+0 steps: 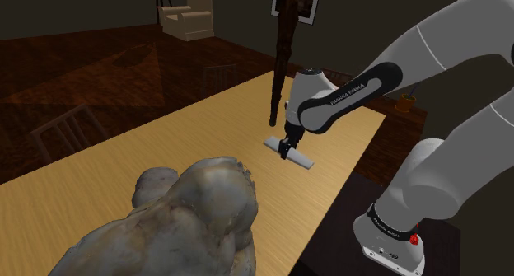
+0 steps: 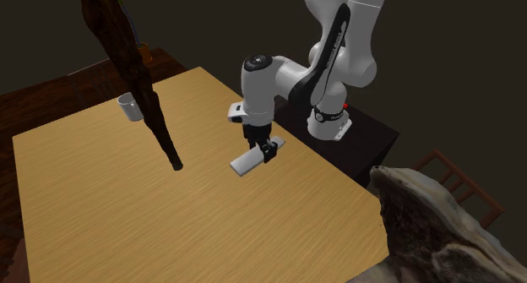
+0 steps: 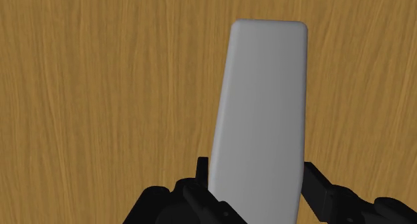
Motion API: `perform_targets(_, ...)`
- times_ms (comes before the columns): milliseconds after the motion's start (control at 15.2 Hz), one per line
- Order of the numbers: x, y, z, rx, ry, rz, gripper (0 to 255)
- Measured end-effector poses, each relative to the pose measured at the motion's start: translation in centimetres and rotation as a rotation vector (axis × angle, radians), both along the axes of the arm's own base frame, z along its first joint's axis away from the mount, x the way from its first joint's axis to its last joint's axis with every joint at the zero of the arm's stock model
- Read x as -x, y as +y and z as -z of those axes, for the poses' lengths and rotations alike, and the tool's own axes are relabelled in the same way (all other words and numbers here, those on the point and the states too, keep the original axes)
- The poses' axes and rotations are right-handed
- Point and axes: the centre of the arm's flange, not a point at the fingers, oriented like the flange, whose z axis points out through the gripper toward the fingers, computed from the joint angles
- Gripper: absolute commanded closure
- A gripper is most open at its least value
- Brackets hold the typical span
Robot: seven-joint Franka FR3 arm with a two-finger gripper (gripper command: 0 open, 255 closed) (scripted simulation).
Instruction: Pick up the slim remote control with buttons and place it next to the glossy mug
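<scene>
The slim remote is drawn as a plain pale grey slab with no buttons showing. My gripper is shut on it, a black finger pressing each long side near its middle. In the second exterior view the remote sticks out level from the gripper, low over the wooden table; I cannot tell whether it touches. The shoulder view has the gripper clasping the remote near the table's right edge. A small pale mug stands upright near the table's far corner, well apart from the remote.
A tall dark twisted object leans over the table between mug and remote, and in the shoulder view this dark object stands behind the gripper. A big grey rock-like lump covers the near end of the table. Chairs flank it.
</scene>
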Motion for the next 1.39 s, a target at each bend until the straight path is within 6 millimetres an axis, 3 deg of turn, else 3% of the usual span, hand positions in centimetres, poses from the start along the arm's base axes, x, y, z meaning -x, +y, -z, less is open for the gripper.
perform_targets(990, 0.0, 0.1, -7.8, 0.000, 0.000, 0.000, 255)
perform_targets(1122, 0.0, -1.5, -8.1, 0.000, 0.000, 0.001, 255)
perform_targets(1386, -1.1, -6.4, -8.2, -0.001, 0.000, 0.001, 255)
